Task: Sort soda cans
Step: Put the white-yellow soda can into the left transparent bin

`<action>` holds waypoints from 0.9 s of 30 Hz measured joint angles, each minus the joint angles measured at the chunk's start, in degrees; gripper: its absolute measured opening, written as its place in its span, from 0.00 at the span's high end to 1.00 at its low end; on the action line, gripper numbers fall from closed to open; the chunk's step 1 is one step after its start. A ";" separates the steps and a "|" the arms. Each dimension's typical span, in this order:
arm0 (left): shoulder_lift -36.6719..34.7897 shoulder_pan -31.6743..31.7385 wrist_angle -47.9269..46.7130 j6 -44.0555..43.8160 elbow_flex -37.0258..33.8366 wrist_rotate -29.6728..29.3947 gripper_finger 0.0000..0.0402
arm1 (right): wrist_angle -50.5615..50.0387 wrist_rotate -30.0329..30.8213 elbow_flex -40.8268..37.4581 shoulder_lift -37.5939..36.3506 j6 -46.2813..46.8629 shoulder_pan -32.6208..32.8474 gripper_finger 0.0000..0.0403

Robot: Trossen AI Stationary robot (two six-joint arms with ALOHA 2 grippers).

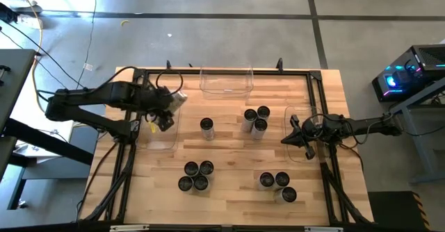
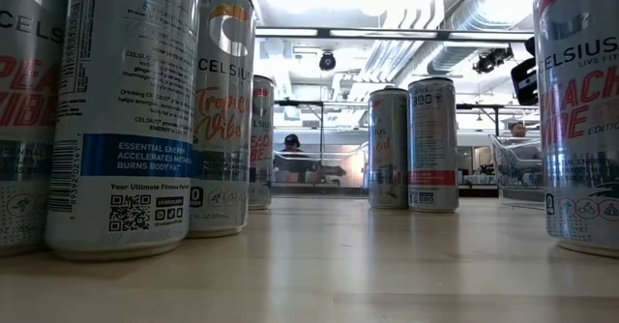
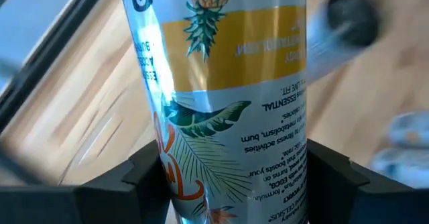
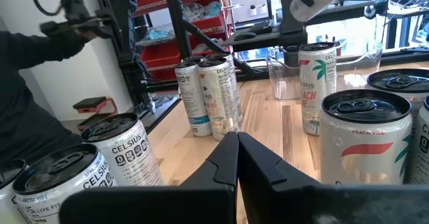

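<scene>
Glossy printed metal soda cans (image 1: 259,123) stand on a smooth pale wooden table (image 1: 229,155) — beside clear plastic bins (image 1: 226,80).

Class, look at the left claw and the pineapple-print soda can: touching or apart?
Touching. In the left wrist view the left claw has a dark finger pressed against each side of the silvery pineapple-print soda can, with no gap showing.

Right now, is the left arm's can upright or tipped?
Tipped. The high view shows the can lying slanted in the left gripper above the left bin; the left wrist view shows the jaws clamped on it.
</scene>
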 joint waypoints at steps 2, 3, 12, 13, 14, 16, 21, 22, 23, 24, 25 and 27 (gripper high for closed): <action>0.04 -2.08 3.69 1.34 0.04 0.15 0.41 | 0.02 -0.01 0.01 0.00 0.01 -0.02 1.00; 0.21 -3.07 5.02 1.88 0.04 0.16 0.41 | 0.02 -0.01 0.01 0.00 0.01 -0.02 1.00; 5.36 -9.05 8.37 4.80 0.04 -0.47 0.41 | 0.93 1.26 -0.01 0.00 -1.26 -0.02 1.00; 6.17 -9.19 8.84 5.45 0.04 -0.64 0.41 | 2.03 1.38 0.01 0.02 0.63 -0.02 1.00; 6.99 -9.34 9.49 6.10 0.04 -0.72 0.41 | 3.07 1.34 0.01 0.02 6.16 0.12 1.00; 8.54 -9.31 10.32 7.47 0.04 -0.86 0.41 | 5.57 2.27 0.00 0.03 13.55 0.38 1.00; 11.65 -9.21 10.97 9.37 0.04 -1.24 0.41 | 18.69 3.76 0.01 1.36 11.73 0.37 1.00; 12.01 -9.21 10.83 9.76 0.16 -1.51 0.41 | 23.23 2.73 0.01 2.57 10.07 0.37 1.00; 12.38 -9.21 10.72 9.84 0.44 -1.72 0.41 | 28.57 1.78 -0.01 4.15 8.20 0.39 1.00; 12.67 -9.21 10.77 9.89 0.78 -1.86 0.41 | 33.53 0.89 -0.01 6.06 6.40 0.50 1.00; 12.91 -9.21 10.94 9.90 1.14 -2.04 0.41 | 38.51 0.37 -0.01 8.42 5.36 0.81 1.00; 13.18 -9.21 10.78 9.90 2.04 -2.17 0.41 | 48.15 -0.46 0.08 13.76 1.31 1.68 1.00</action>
